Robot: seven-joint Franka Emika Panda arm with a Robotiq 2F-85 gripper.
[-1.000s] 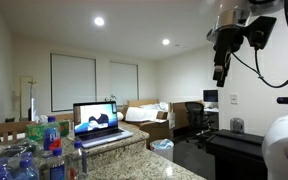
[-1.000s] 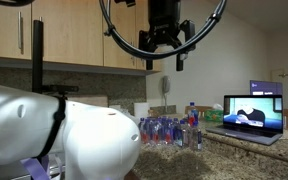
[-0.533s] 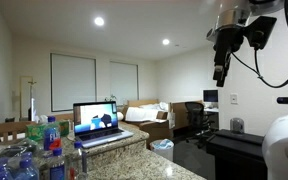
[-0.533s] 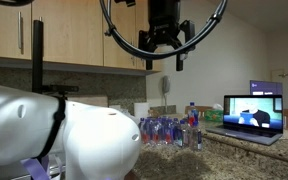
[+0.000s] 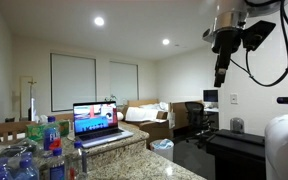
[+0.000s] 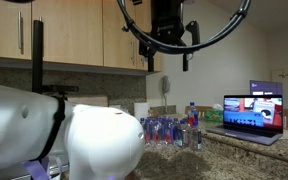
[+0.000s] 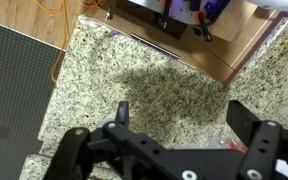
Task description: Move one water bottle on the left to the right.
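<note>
In an exterior view, the robot's rounded white base point(image 6: 84, 135) fills the lower left foreground. Just past it, on the speckled granite tabletop point(image 6: 234, 158), the small clear water bottles point(image 6: 164, 130) with blue label bands stand packed in a tight cluster. Each is upright, long axis vertical, cap up. To their right, near but not touching, an open laptop point(image 6: 252, 112) shows its lit screen. Bare granite lies in front of the laptop as far as the picture's right edge.

The arm hangs down from the top of the picture in front of wooden cabinets point(image 6: 74, 35), with black cables looping around it. Its end effector point(image 6: 169, 62) points straight down, high above the bottles and touching nothing. Its fingers are spread and released, with nothing between them.

In an exterior view from another side, the bottles sit at the lower left and the laptop just behind them. The tabletop's edge runs down to the right, and the end effector hangs far off at the upper right.

The wrist view looks down on bare granite, with a dark panel point(image 7: 14, 80) along the left. The two dark fingers point(image 7: 119, 112) stand wide apart at the bottom edge.
</note>
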